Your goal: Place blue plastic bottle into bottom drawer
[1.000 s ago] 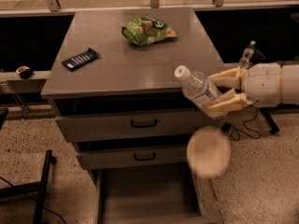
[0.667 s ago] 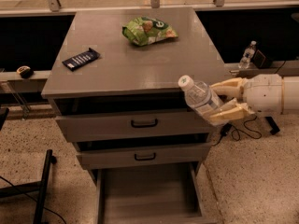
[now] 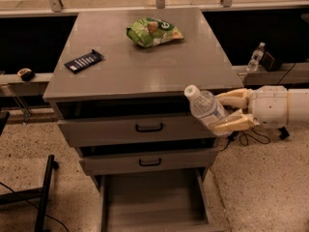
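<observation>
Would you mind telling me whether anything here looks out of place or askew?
Nothing looks spilled or damaged. The gripper, right of the cabinet, holds the bottle tilted, cap toward the upper left. The bottom drawer stands open below.

Lighting: warm, dim, falling from above. We note a faint sheen on the cabinet top (image 3: 140, 66). Shadow: we record dark recesses above the upper drawers (image 3: 111, 129) and blackness behind the cabinet. Brightest item: the pale gripper (image 3: 224, 112), at the cabinet's right front corner, clasping the blue plastic bottle (image 3: 206, 108).
</observation>
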Controlling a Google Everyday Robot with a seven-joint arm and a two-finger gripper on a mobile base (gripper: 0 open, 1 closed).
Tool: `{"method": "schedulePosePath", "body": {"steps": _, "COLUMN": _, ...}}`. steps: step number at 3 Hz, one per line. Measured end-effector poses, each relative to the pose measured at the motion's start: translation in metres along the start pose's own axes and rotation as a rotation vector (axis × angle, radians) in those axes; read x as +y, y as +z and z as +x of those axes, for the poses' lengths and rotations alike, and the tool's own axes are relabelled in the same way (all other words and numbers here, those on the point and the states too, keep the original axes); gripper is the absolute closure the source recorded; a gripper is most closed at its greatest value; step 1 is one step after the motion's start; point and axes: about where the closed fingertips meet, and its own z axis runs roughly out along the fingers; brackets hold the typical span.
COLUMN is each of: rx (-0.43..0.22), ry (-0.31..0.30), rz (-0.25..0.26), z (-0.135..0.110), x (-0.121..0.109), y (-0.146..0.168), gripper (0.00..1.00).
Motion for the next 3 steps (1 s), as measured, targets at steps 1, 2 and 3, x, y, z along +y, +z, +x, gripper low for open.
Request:
{"method": "schedulePosePath", "body": {"steps": 1, "rx": 0.007, "ry": 0.017, "rz": -0.009, "z": 0.017, "x": 0.0, "y": 0.008, "gripper": 1.0}}
{"method": "schedulePosePath", "body": {"steps": 2, "rx": -0.08, "ry": 0.145, "rz": 0.019, "z": 0.114, "x": 0.036, "y": 0.021, "gripper": 1.0}}
{"method": "schedulePosePath", "body": {"steps": 3, "rx": -0.113, "ry": 0.257, "rz": -0.004, "z": 0.2, "x": 0.073, "y": 0.034, "gripper": 1.0}}
